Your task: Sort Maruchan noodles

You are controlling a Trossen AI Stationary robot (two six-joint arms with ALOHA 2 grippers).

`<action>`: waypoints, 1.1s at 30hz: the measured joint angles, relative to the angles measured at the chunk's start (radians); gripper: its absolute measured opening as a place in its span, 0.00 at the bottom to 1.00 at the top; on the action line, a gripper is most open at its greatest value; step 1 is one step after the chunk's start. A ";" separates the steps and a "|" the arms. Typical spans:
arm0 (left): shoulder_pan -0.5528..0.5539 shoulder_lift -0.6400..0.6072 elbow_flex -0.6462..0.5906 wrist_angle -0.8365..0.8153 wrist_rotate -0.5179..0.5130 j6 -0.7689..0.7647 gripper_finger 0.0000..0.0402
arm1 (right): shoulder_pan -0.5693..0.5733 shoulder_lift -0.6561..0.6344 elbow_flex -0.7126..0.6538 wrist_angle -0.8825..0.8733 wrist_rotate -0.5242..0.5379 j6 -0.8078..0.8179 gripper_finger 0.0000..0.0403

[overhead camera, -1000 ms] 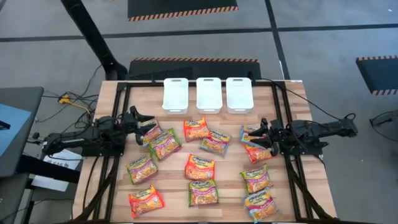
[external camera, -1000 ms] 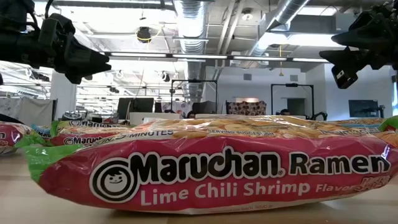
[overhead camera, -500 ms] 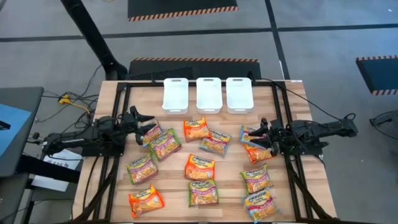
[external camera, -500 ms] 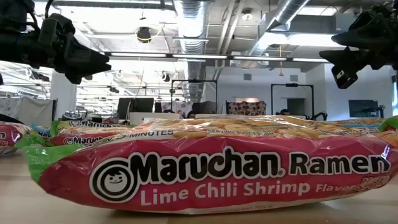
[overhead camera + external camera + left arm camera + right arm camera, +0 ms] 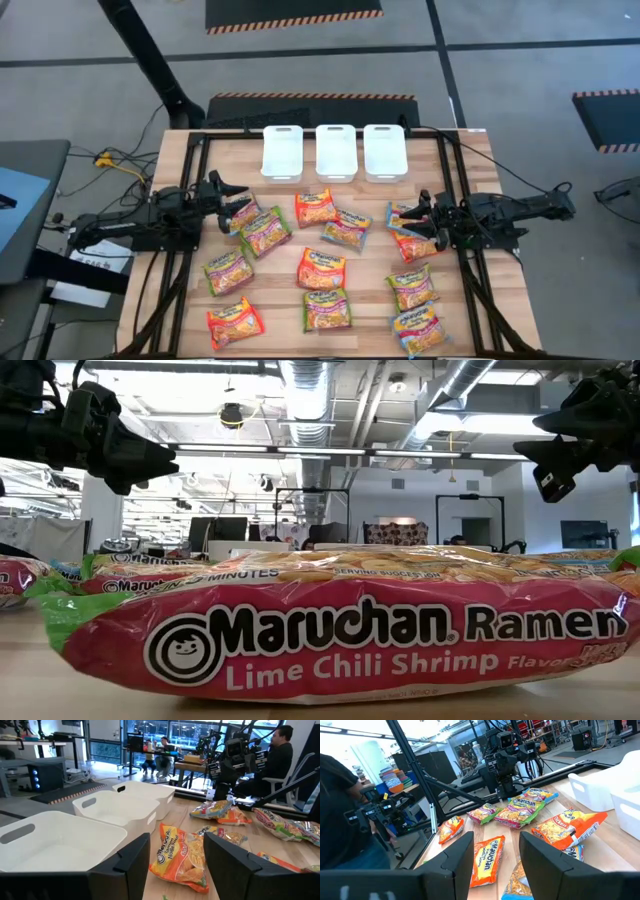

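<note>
A: While both arms hover, log status. Left first.

B: Left gripper (image 5: 238, 207) at nine o'clock on the desk (image 5: 190, 290), jaws part open, holding nothing, above a green-edged packet (image 5: 265, 231). Noodle packets (image 5: 322, 268) lie scattered across the middle and six o'clock half, none sorted, as far as I can judge.

A: Bins?

B: Three white bins (image 5: 335, 152) at twelve o'clock, all bare inside. Whole sort remains.

A: Materials?

B: Packets flat, rectangular, glossy crinkled plastic; green, orange or blue edges. Bins rigid, smooth, rounded corners, cut handles. Desk is pale wood planks.

A: Right side?

B: Right gripper (image 5: 424, 222) at three o'clock, jaws part open, empty, over an orange packet (image 5: 413, 244).
</note>
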 joint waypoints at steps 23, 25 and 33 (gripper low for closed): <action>0.000 0.000 0.000 0.000 0.000 -0.032 0.43 | 0.000 0.000 0.000 0.000 0.000 0.000 0.45; 0.000 0.000 0.000 0.000 0.000 -0.105 0.43 | 0.000 0.000 0.000 0.000 0.000 0.000 0.45; 0.000 0.000 0.000 0.000 -0.001 -0.359 0.43 | 0.000 0.000 0.000 0.000 0.000 0.000 0.45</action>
